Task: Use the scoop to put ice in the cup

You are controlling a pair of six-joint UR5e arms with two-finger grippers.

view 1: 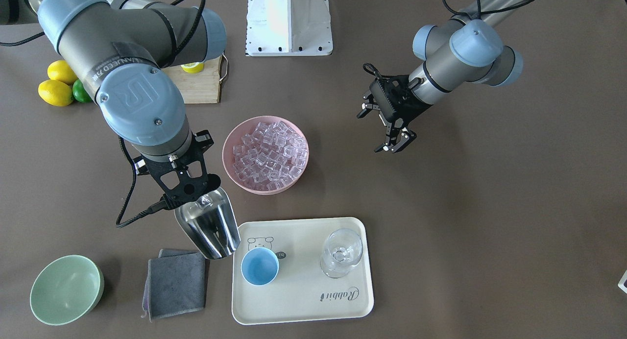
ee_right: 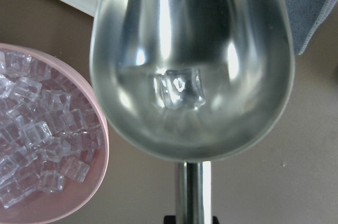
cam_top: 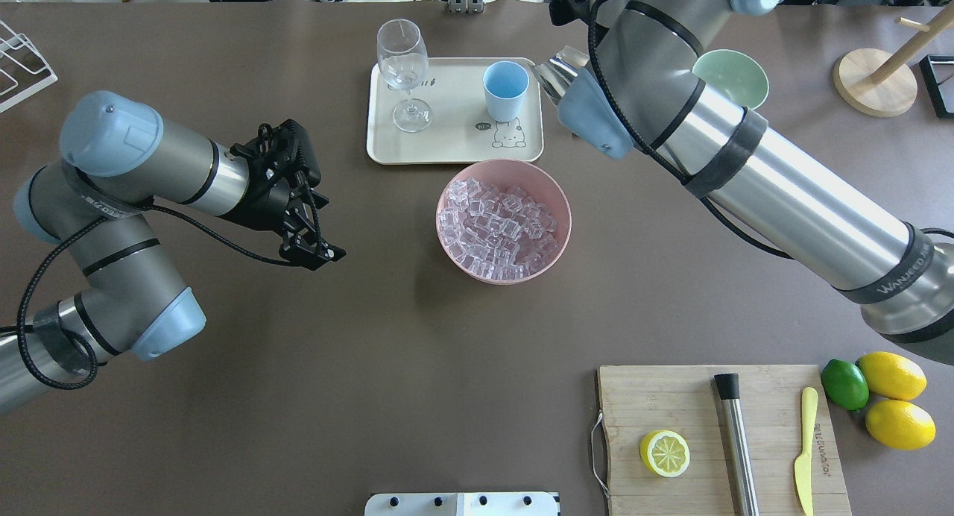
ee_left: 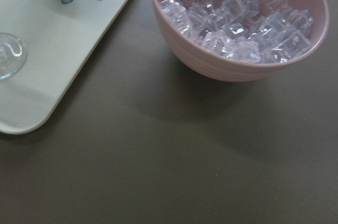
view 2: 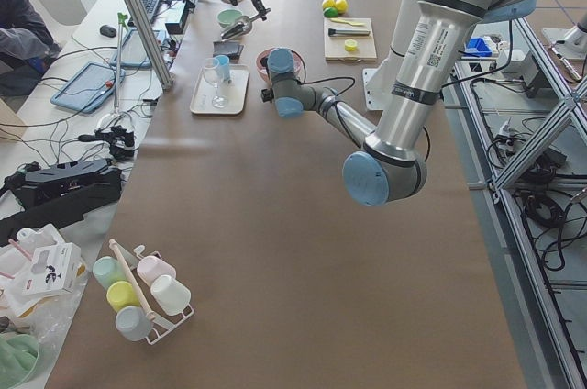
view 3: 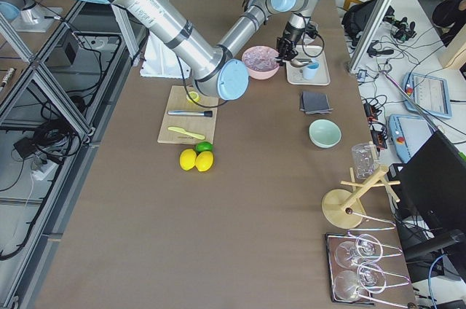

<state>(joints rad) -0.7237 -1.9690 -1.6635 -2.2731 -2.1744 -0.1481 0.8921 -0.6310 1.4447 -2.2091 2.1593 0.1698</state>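
Steel scoop holds one ice cube; one blue cup nearby.

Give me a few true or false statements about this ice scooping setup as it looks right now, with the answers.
1. The scoop carries a single ice cube. True.
2. The cup already has ice in it. False: its blue inside is bare.
3. The left gripper holds the scoop. False: it is open and empty; the right gripper holds the scoop.
4. The cup and the wine glass stand on the same tray. True.
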